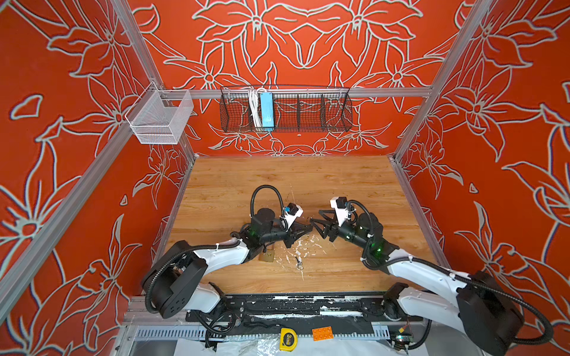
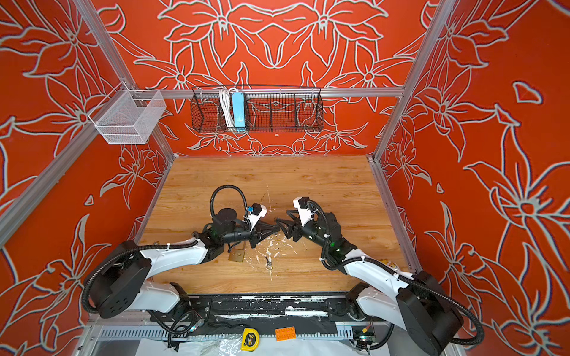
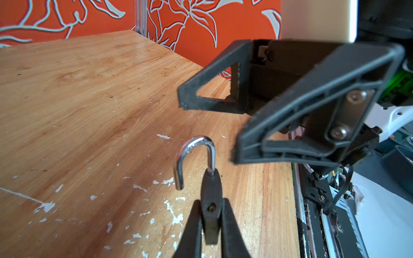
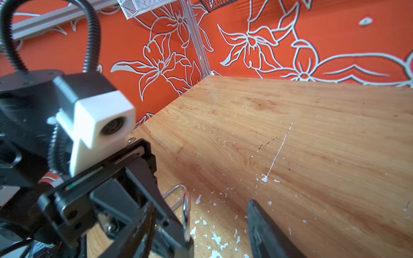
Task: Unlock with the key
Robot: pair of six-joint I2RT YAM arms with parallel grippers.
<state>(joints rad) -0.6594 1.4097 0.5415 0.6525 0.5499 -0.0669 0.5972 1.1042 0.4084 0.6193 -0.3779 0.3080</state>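
In the left wrist view my left gripper (image 3: 211,207) is shut on a dark padlock (image 3: 211,192), seen edge-on and held above the table. Its silver shackle (image 3: 196,145) stands open, with one leg free of the body. My right gripper (image 3: 207,127) faces it tip to tip, open, with nothing between its fingers; the lower finger (image 3: 279,143) hangs just beside the shackle. In both top views the two grippers (image 1: 309,228) (image 1: 316,228) meet at mid-table. A small key (image 1: 298,262) on a ring lies on the wood nearer the front, also seen as the key (image 2: 269,262).
A brass-coloured padlock (image 1: 266,256) lies on the table under the left arm. A black wire basket (image 1: 308,114) hangs on the back rail and a white mesh basket (image 1: 160,120) on the left rail. A tape measure (image 1: 287,339) and an orange brick (image 1: 322,333) sit beyond the front edge.
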